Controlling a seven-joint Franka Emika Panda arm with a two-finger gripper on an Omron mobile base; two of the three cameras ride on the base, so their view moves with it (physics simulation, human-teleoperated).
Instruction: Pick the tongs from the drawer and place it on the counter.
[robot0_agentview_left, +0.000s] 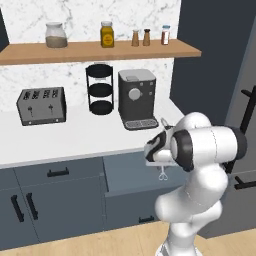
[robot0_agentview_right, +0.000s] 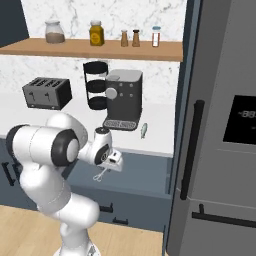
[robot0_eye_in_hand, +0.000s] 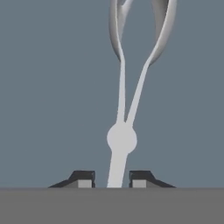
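The gripper (robot0_eye_in_hand: 112, 179) is pinched shut on the tongs (robot0_eye_in_hand: 122, 100) at their joined end; their long axis runs straight out beyond the fingertips, over the open drawer (robot0_agentview_left: 131, 172), counter (robot0_agentview_left: 75, 137) above.

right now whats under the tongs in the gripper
The gripper is shut on the tongs, which hang over the open drawer. The hand view shows plain blue-grey drawer floor beneath them. The arm hides part of the drawer in both base views.
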